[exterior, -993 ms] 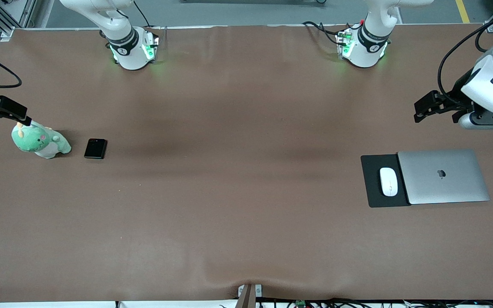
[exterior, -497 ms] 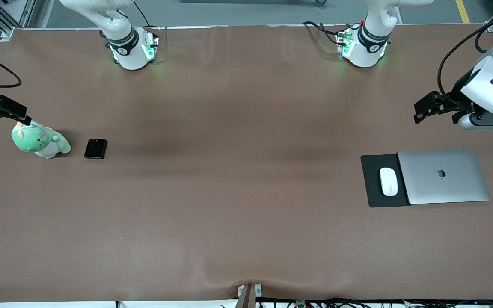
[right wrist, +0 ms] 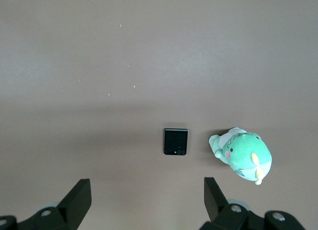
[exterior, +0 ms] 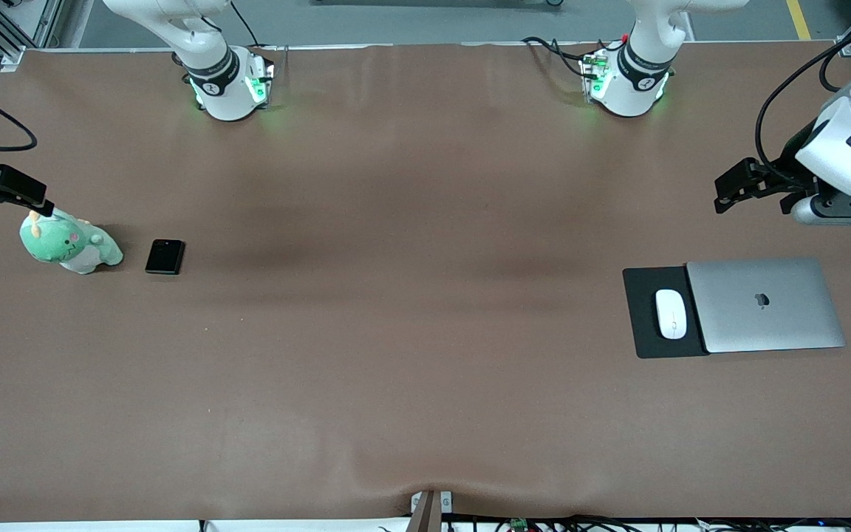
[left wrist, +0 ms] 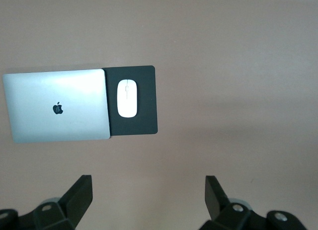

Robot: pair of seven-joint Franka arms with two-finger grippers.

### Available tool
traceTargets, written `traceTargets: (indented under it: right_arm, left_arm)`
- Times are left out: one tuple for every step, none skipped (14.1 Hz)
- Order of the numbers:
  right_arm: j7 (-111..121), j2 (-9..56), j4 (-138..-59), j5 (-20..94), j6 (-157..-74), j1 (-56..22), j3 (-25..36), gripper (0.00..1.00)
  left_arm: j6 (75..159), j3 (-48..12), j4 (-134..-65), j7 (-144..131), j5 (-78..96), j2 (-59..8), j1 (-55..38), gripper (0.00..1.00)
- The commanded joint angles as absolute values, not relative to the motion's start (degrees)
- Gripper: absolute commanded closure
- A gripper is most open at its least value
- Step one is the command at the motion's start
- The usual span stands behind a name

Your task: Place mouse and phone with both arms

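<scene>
Nothing has shifted. Left end effector (exterior: 754,191), jaws wide and empty, hangs above bare desk (exterior: 411,332), the glossy white oval mouse (exterior: 671,314) resting below it. Right end effector (exterior: 23,198), apparently likewise spread, hovers by the small black slab phone (exterior: 165,256), probably staged for pickup.

Brown table (exterior: 411,332) throughout, with darker smudged bands across its middle. White glossy mouse (exterior: 671,314) with a thin grey centre line, on a matte black mouse pad (exterior: 643,325); silver-grey laptop (exterior: 765,304) with a dark apple logo; glossy black phone (exterior: 165,256). Mint-green plush toy (exterior: 69,246) with pink cheek, pale belly and yellow horn; white arms with black bands, black grippers, green-lit bases.
</scene>
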State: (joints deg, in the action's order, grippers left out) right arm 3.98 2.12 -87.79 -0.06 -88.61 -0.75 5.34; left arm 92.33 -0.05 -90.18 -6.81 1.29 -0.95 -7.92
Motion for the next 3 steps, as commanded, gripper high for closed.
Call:
traceTargets:
  right_arm:
    - [4.7, 0.6, -88.9, 0.6, -88.7, -0.3, 5.1, 0.00]
    - [4.7, 0.6, -88.9, 0.6, -88.7, -0.3, 5.1, 0.00]
    - [4.7, 0.6, -88.9, 0.5, -88.7, -0.4, 5.1, 0.00]
  left_arm:
    - [93.0, -0.2, -90.4, -7.1, -0.1, -0.9, -8.1, 0.00]
    - [93.1, -0.2, -90.4, -7.1, -0.1, -0.9, -8.1, 0.00]
    - [93.1, -0.1, -90.4, -7.1, -0.1, -1.0, -8.1, 0.00]
